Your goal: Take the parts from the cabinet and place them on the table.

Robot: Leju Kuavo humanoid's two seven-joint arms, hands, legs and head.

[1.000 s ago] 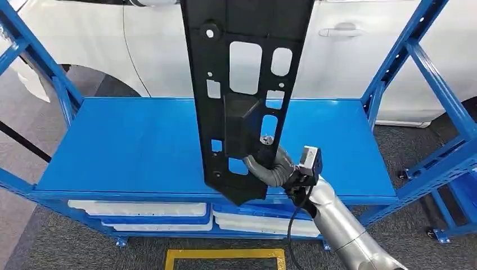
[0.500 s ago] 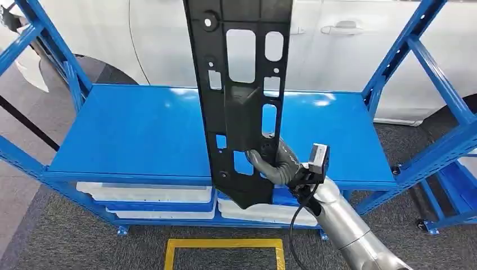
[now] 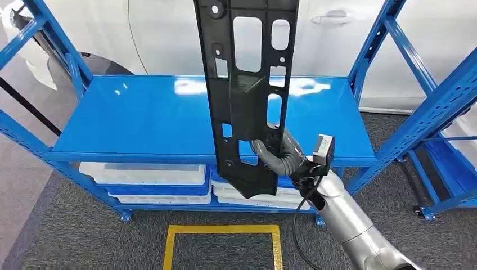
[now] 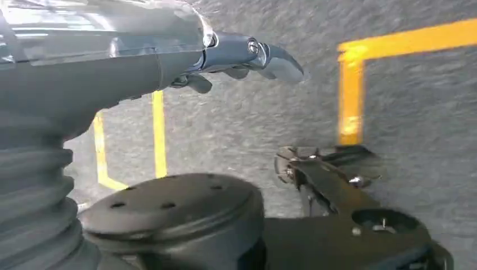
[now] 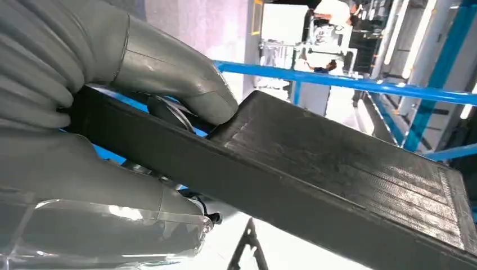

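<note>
Nearest me, yellow tape (image 3: 222,229) marks a box on the grey carpet. My right hand (image 3: 277,156) grips the black panel (image 3: 247,90) near its lower end, fingers wrapped round its edge; the wrist view shows the thumb (image 5: 174,73) pressing on the panel's face. The panel stands upright, above the front edge of the blue shelf (image 3: 140,118). My left hand (image 4: 247,59) hangs over the carpet, holding nothing, fingers loosely extended. White trays (image 3: 146,174) sit below the shelf. Behind, a white car (image 3: 349,39).
</note>
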